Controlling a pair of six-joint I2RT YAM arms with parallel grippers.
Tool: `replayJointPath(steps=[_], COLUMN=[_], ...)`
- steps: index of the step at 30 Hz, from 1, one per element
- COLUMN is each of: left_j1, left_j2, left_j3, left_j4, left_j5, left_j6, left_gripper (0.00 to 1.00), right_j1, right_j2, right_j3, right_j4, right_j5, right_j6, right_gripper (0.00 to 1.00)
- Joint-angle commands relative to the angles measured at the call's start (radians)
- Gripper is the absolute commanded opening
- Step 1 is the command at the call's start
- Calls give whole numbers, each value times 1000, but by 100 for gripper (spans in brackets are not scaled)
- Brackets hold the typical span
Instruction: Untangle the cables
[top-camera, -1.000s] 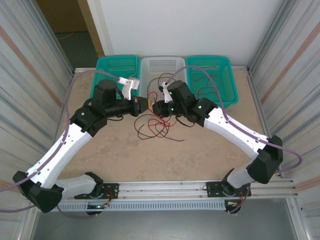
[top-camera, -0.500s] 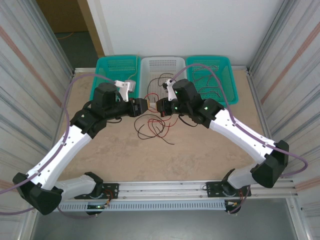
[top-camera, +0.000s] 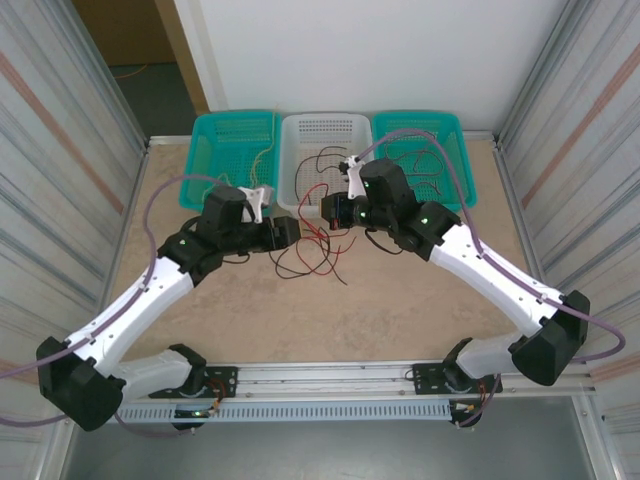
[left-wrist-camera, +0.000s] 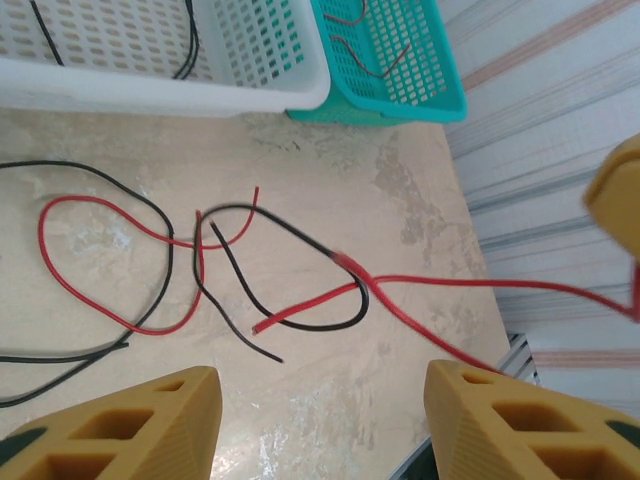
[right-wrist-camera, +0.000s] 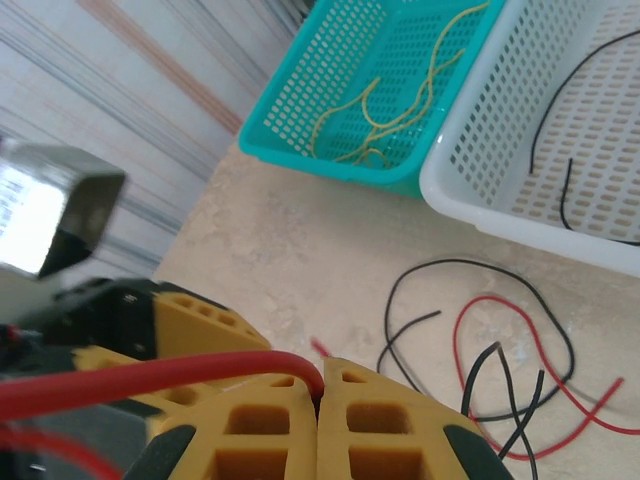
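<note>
Wrist views: right gripper clamped on red cable; left gripper apart, seemingly empty.

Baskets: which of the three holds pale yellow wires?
The teal plastic mesh basket on the left in the top view. The white plastic middle basket holds black wire; the right teal basket, red and dark wires.

Cables — red, black, pale yellow
</note>
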Motion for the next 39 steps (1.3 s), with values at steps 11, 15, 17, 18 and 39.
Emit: replayJointPath(steps=[11,15,17,18,39], left_j1=[-10,-9,-9,-10,-69], left_j2=[52,65,74,79,161], left_j3=[-82,-102,-113,-121,-153], left_j4=[180,215,231,241,333], left_j5=[25,33,43,47,55], left_j6=[-149,-185,-201,-212,-253], left_gripper=[42,30,25,23,16], right_j1=[-12,-17,-21,-24,-53], right_j2=[-64,-73,-82,-86,-109], right_j3=[-22,-29,-35,-38,-122], right_j4=[73,91,104,113,382], right_j5=[-48,-59,-65,-68,-174], right_j6=[59,74,85,92,312], right_gripper=[0,0,0,0,0])
